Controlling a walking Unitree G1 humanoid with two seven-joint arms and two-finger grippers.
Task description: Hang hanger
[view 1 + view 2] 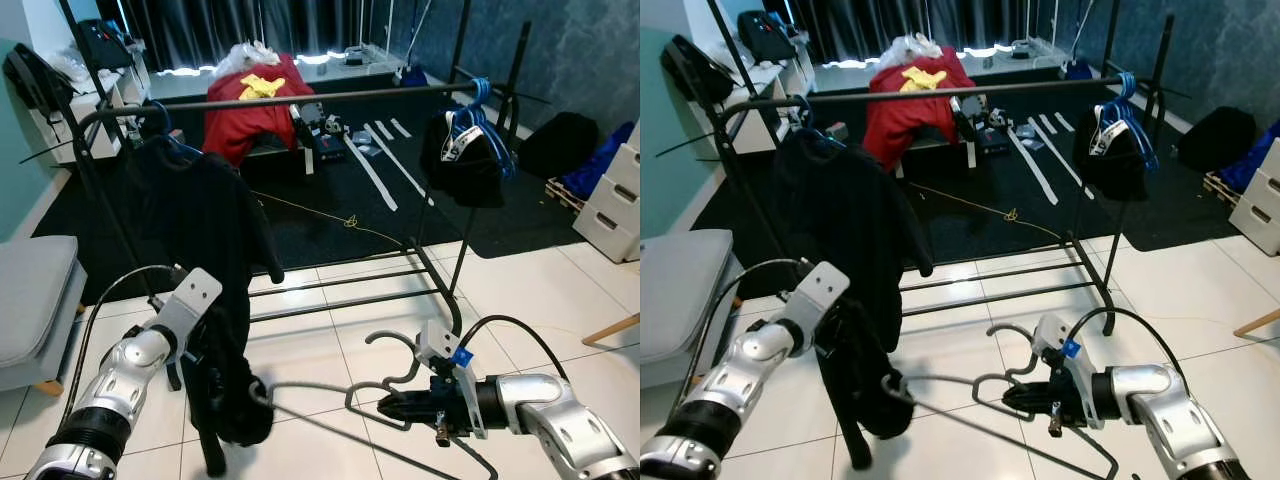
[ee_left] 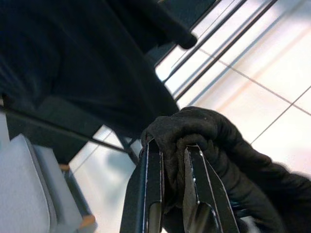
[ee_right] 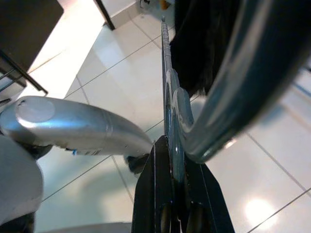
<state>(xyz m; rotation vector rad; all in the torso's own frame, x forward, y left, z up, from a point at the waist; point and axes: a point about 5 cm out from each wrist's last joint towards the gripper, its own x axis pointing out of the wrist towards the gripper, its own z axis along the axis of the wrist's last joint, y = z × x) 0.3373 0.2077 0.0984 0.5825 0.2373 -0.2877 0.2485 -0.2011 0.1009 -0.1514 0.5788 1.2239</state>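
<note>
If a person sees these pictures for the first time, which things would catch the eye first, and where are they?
Low in front, the right gripper has its jaws shut on a grey hanger held over the white tiles, while the left gripper pinches a black garment. Behind them stands a black clothes rack, with a dark shirt hanging at its left end.

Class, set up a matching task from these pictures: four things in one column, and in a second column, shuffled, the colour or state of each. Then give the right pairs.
Things
1. grey hanger
2. black garment
3. blue hangers
4. red cloth

States
A. draped over furniture beyond the clothes rail
B. hanging at the right end of the rail
C. clamped in the right hand, low over the tiled floor
D. its lower end bunched in the left hand

Pairs: 1-C, 2-D, 3-B, 4-A
</note>
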